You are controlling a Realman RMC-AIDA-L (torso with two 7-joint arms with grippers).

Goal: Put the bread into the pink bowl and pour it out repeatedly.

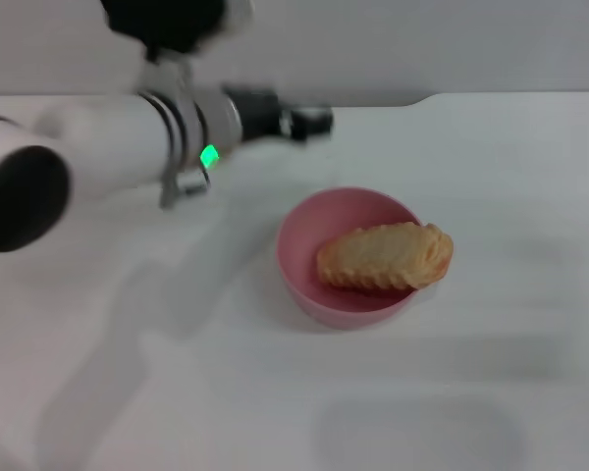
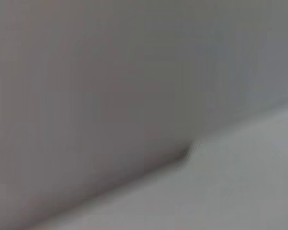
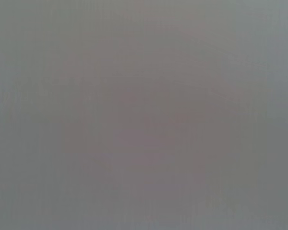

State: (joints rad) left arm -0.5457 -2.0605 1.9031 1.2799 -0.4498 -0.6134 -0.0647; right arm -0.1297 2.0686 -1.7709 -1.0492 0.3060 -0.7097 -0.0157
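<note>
Trouble, if any, would come from the bread (image 1: 385,257): it overhangs the rim on the side of the pink bowl (image 1: 314,263) away from the left gripper (image 1: 309,122), so a nudge or uneven lift could spill it. That gripper hangs raised, behind and beside the bowl, arm lying level; its fingers' spread I cannot tell.

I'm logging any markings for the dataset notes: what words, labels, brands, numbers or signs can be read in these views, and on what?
None can be read.
The pink bowl and the bread lying in it are unmarked.
The left arm shows only a green light, no text.
Both wrist views show blank grey surfaces.
</note>
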